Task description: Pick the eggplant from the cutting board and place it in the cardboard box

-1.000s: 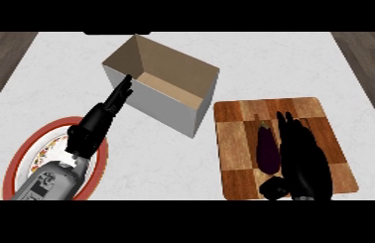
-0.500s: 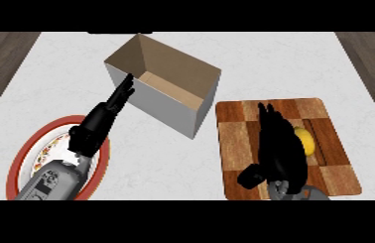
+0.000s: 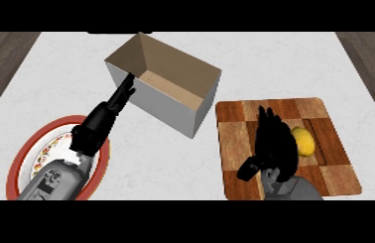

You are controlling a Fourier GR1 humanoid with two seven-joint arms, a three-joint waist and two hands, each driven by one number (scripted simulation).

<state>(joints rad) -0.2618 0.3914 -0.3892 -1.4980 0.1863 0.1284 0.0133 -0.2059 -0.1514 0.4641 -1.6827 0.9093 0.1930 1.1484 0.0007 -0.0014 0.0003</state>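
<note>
Eggplant: not visible; presumably under right hand (image 3: 275,143), which lies flat over cutting board (image 3: 333,162), fingers pointing away; whether they are clenched round it, cannot tell. Lemon (image 3: 303,140): yellow, on board, just beside that hand's right edge. Cardboard box (image 3: 164,88): open-topped, on counter (image 3: 278,63), left of board. Left hand (image 3: 102,120): fingers straight, released, tips at box's near wall. Red-rimmed plate (image 3: 22,160): under left forearm, near left edge.

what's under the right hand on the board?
Right hand lies over the cutting board, beside a yellow fruit. The eggplant isn't visible; presumably under the hand, but that spot is covered, so grasp can't be confirmed.
</note>
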